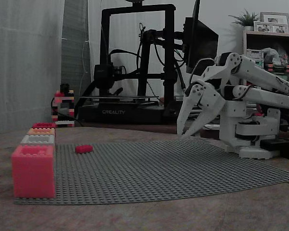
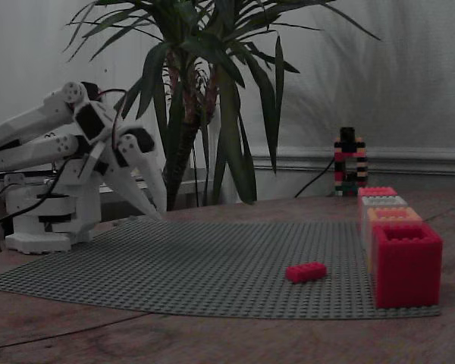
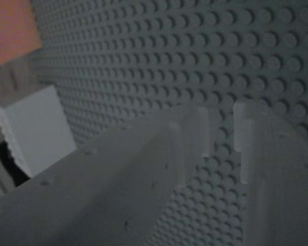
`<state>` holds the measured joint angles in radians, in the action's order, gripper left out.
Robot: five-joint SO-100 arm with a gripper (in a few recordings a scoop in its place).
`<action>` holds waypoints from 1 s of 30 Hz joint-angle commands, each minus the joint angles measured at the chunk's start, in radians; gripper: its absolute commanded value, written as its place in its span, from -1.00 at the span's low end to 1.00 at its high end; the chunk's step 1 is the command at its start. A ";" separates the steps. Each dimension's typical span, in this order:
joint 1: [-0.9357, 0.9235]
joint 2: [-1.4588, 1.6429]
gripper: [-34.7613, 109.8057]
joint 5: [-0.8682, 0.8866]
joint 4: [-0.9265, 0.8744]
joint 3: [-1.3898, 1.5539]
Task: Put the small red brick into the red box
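Note:
The small red brick (image 1: 84,149) (image 2: 305,271) lies flat on the grey studded baseplate (image 1: 159,168) (image 2: 205,262), close to a row of boxes. The deep red box (image 2: 406,262) with its open rimmed top stands at one end of that row; in a fixed view this red box (image 1: 43,125) is the farthest one. My white gripper (image 1: 187,135) (image 2: 155,214) hangs shut over the opposite end of the plate, near the arm's base and far from the brick. It points down and holds nothing. In the wrist view the fingers (image 3: 190,138) show above the studs.
The row also holds a pale pinkish-red box (image 1: 32,171) (image 2: 377,191), a whitish box (image 1: 37,139) and an orange box (image 1: 41,131). A multicoloured brick tower (image 1: 63,108) (image 2: 349,163) stands beyond the plate. A black 3D printer (image 1: 135,62) and a plant (image 2: 212,76) stand behind.

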<state>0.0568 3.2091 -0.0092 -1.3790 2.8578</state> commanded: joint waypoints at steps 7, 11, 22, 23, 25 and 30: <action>0.014 0.011 -0.52 -0.005 -0.031 -0.005; 0.014 0.011 -0.52 -0.005 -0.031 -0.005; 0.014 0.011 -0.52 -0.002 -0.031 -0.005; 0.014 0.011 -0.52 -0.002 -0.031 -0.005; 0.014 0.011 -0.52 0.005 -0.031 -0.005; 0.014 -0.104 -0.52 0.041 0.029 -0.069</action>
<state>0.0568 3.1707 -0.0015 -1.3683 2.8563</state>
